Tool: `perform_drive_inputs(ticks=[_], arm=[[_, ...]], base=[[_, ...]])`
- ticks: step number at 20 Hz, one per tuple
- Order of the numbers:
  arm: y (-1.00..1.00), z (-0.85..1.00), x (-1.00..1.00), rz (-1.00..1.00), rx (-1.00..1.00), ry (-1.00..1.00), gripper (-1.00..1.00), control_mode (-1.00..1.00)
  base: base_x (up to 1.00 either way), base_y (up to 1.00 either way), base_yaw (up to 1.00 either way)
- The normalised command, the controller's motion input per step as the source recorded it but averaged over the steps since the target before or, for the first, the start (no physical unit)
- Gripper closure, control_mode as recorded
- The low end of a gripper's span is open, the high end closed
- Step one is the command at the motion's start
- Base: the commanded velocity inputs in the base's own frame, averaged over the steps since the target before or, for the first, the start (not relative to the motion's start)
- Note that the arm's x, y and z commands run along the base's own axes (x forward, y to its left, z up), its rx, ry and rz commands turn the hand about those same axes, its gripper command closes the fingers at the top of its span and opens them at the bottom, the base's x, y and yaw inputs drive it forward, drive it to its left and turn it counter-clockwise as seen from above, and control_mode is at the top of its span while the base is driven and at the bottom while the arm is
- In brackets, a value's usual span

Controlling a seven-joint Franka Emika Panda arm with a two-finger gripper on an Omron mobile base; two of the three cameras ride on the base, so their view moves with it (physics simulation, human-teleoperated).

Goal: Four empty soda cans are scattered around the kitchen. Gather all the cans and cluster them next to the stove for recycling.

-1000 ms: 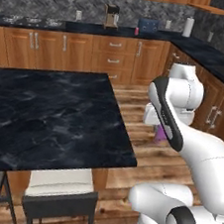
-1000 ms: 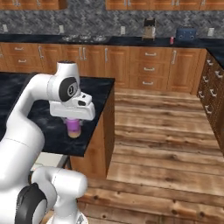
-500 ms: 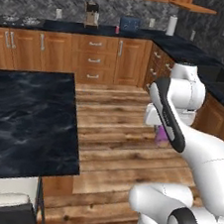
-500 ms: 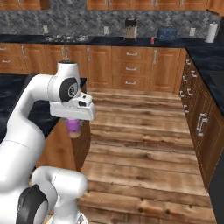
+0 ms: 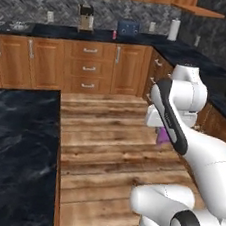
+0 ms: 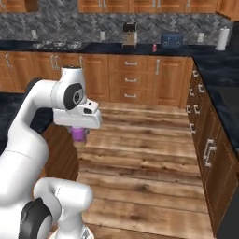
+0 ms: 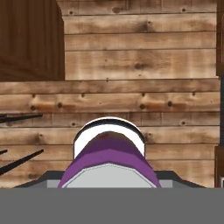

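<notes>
My gripper [image 5: 162,137] [image 6: 78,134] hangs over the wood floor, shut on a purple soda can [image 5: 161,135] [image 6: 79,134] held upright below the hand. In the hand view that can [image 7: 109,151] sits at the bottom centre, with a white and dark band round its far end and floor planks beyond it. A small red soda can [image 5: 114,34] [image 6: 154,47] stands on the back counter between the coffee machine and the toaster. The stove [image 6: 57,45] [image 5: 9,24] lies in the back counter, far to the left.
The black marbled island [image 5: 13,157] [image 6: 8,106] is on my left. Coffee machine [image 5: 85,18] [image 6: 129,34], blue toaster [image 5: 128,28] [image 6: 171,40] and paper towel roll [image 5: 173,28] [image 6: 222,38] line the back counter. A side counter [image 5: 223,92] [image 6: 224,74] runs along the right.
The whole scene has shifted, so the base has moved: the island slid left and the back counter drew nearer. The arm's pose and its grip on the purple can are unchanged.
</notes>
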Motion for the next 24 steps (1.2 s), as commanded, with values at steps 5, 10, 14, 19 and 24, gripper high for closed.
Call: perform_drive_inputs(ticks=[5,10,14,19,24], arm=[[0.00,0.00,0.00,0.00,0.00,0.00,1.00,1.00],[0.00,0.00,0.00,0.00,0.00,0.00,1.00,1.00],[0.00,0.00,0.00,0.00,0.00,0.00,1.00,1.00],[0.00,0.00,0.00,0.00,0.00,0.00,1.00,1.00],[0.00,0.00,0.00,0.00,0.00,0.00,1.00,1.00]], base=[[1.00,-0.31,0.00],[1.00,-0.18,0.01],[1.00,-0.08,0.02],[1.00,-0.06,0.02],[1.00,-0.01,0.03]])
